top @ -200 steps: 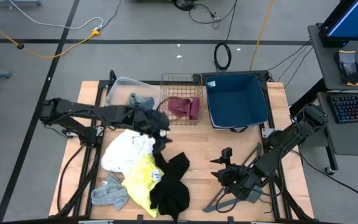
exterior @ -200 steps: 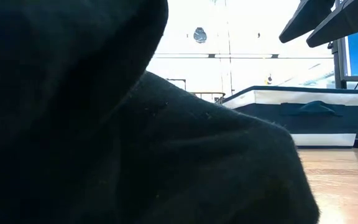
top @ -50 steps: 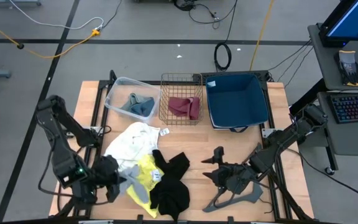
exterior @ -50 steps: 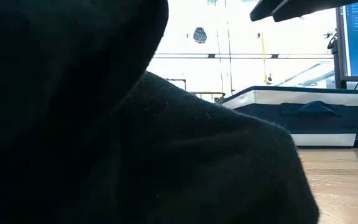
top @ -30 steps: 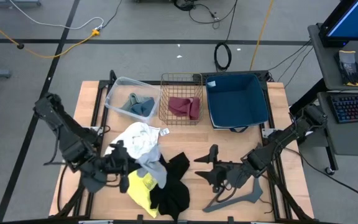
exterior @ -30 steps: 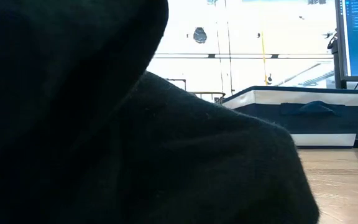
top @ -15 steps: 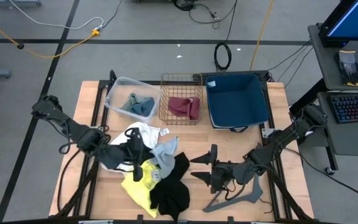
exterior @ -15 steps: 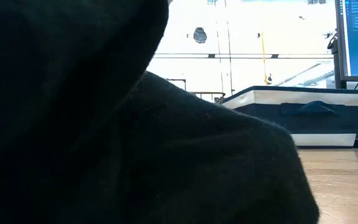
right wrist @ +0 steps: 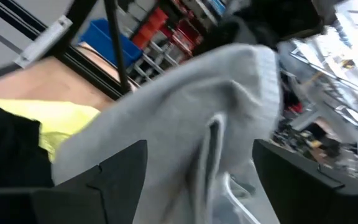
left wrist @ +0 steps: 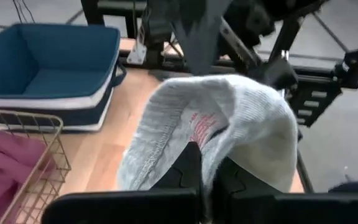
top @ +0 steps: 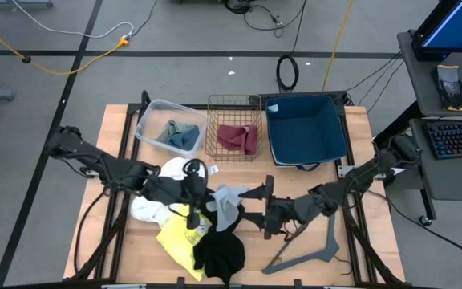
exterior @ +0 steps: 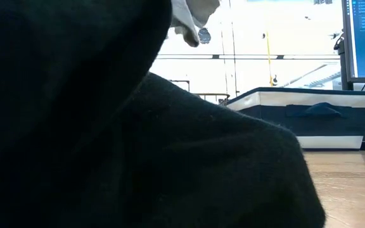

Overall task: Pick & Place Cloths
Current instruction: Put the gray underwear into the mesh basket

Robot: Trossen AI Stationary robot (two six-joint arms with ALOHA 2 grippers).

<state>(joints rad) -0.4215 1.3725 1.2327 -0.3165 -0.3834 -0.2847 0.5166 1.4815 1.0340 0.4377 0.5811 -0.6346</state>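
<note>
Filling most of the right wrist view: soft grey knitted cloth point(right wrist: 185, 130), draping in folds, its ribbed edge curving across one end. Flanking it at the near edge: right gripper point(right wrist: 201, 186), two dark fingers point(right wrist: 104, 177) spreading wide apart, cloth hanging between them. Lying beside: bright yellow fabric piece point(right wrist: 48, 121), partly overlapped by black fabric piece point(right wrist: 8, 149). Showing beyond: pale wooden table surface point(right wrist: 61, 78), dark metal frame bars point(right wrist: 114, 43), blue bin-like shape point(right wrist: 114, 40), blurred red items.
</note>
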